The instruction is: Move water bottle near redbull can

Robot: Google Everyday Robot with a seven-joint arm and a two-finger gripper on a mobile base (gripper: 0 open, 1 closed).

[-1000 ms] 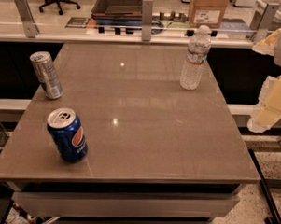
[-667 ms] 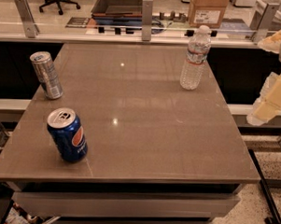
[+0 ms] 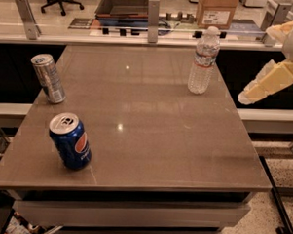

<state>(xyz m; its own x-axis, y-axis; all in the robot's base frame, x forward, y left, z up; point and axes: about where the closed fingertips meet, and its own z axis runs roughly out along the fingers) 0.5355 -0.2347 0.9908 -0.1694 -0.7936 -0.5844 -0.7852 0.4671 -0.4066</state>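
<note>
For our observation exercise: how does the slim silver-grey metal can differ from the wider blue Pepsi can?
The slim silver-grey metal can is narrower; the blue Pepsi can is wider, with a red-and-white logo. The silver-grey can stands farther back at the left edge; the Pepsi can nearer the front. Both stand upright with silver tops. The gripper hangs right of the table.

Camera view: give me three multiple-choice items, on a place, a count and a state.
1. Where on the table is the water bottle? A. far right B. near left C. centre
2. How many cans are on it? A. one B. two C. three
3. The water bottle is: A. lying down B. lifted C. upright, untouched
Answers: 1 A, it stands by the far right edge; 2 B, the redbull can and the Pepsi can; 3 C, the gripper hangs beyond the table's right side, apart from it.
</note>
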